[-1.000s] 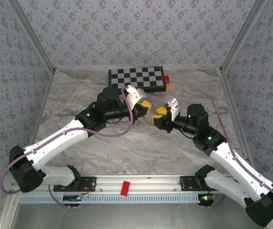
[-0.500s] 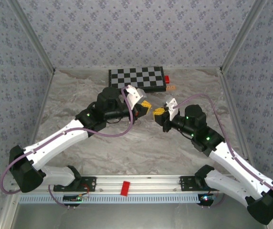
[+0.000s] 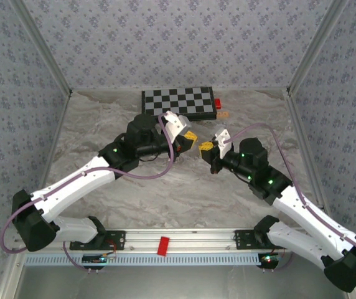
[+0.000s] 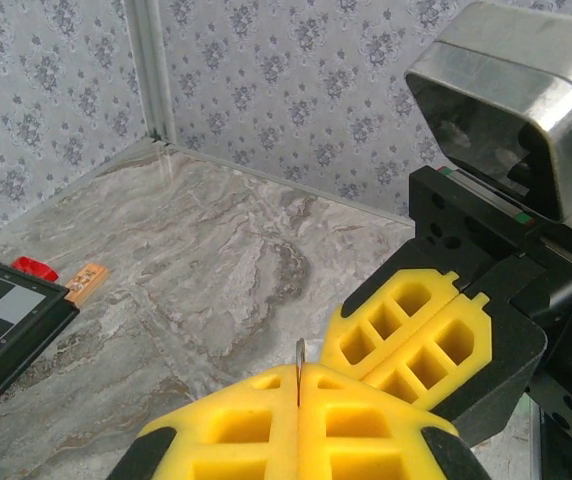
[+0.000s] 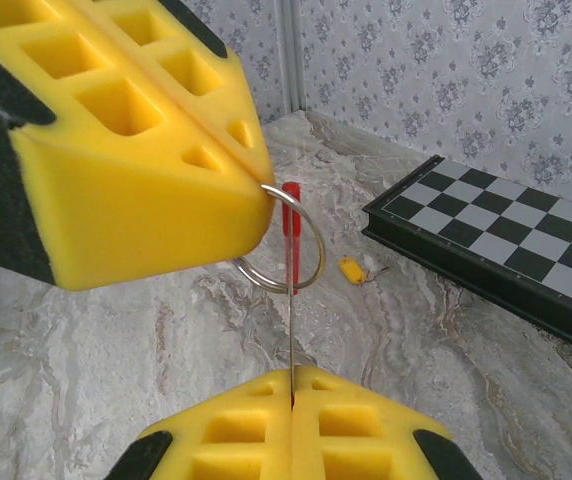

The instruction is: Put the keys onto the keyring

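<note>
My left gripper (image 3: 192, 138) and right gripper (image 3: 206, 147) meet tip to tip above the middle of the table. The keyring (image 5: 321, 250), a thin silver loop, sticks out of the left gripper (image 5: 256, 180), which is shut on it. It shows edge-on (image 4: 300, 355) between the shut pads of the left gripper (image 4: 299, 372). My right gripper (image 5: 294, 385) is shut on a thin flat piece (image 5: 291, 240), grey with a red far end, seen edge-on. The piece crosses the loop; I cannot tell whether it passes through. A small yellow key (image 5: 354, 268) lies on the table below.
A chessboard (image 3: 179, 103) lies at the back. A red piece (image 3: 218, 103) and an orange piece (image 3: 223, 114) sit at its right end. Patterned walls close in the back and both sides. The right gripper (image 4: 366, 350) sits close beside the left pads.
The right gripper has stayed at the left gripper's tip, and its jaws have closed on the thin red-ended piece. The left arm has stayed put.
</note>
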Motion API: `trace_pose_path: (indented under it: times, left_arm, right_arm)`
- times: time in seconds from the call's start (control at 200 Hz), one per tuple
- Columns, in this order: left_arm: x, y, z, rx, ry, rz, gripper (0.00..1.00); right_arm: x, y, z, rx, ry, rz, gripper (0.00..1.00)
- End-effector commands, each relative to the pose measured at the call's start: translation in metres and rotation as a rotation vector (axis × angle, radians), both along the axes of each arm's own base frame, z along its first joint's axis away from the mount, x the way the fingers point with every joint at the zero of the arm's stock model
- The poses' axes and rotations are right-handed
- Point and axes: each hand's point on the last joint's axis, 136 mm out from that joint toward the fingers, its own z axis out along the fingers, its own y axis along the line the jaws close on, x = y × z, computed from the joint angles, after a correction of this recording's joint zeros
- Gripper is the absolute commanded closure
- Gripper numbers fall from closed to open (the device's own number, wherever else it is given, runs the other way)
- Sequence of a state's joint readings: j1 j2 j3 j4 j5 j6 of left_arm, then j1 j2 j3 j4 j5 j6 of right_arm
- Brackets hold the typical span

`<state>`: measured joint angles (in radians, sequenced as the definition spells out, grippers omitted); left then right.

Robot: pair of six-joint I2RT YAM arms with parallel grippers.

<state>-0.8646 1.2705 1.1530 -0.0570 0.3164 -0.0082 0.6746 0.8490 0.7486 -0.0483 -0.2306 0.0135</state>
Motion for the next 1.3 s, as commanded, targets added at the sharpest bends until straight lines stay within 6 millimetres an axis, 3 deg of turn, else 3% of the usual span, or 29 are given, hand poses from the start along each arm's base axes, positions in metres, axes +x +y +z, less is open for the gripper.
trace_pose_path:
  times: [0.0, 0.285, 0.815, 0.875, 0.9, 1.069, 1.294]
  left_arm:
    - [0.004, 0.001, 0.015, -0.026, -0.04, 0.03, 1.0]
    - [0.007, 0.0, 0.007, 0.0, -0.033, 0.041, 1.0]
    - [0.004, -0.005, 0.021, -0.117, -0.022, 0.056, 1.0]
    - [0.003, -0.004, 0.025, -0.165, -0.017, 0.059, 1.0]
    - [0.003, -0.004, 0.026, -0.182, -0.018, 0.06, 1.0]
    - [0.005, -0.002, 0.031, -0.262, 0.0, 0.082, 1.0]
    - [0.003, 0.003, 0.039, -0.306, -0.028, 0.086, 1.0]
  right_arm:
    - [-0.007, 0.001, 0.019, 0.021, -0.048, 0.015, 1.0]
    - [-0.009, -0.002, 0.027, 0.022, -0.067, 0.002, 1.0]
    - [-0.008, 0.004, 0.021, 0.013, -0.051, 0.001, 1.0]
    - [-0.009, 0.003, 0.019, 0.022, -0.04, -0.003, 0.77]
    - [-0.01, 0.002, 0.018, 0.029, -0.033, -0.005, 0.73]
    - [-0.01, -0.012, 0.022, 0.12, 0.005, -0.038, 0.68]
    - [0.004, -0.045, 0.05, 0.359, 0.038, -0.079, 0.67]
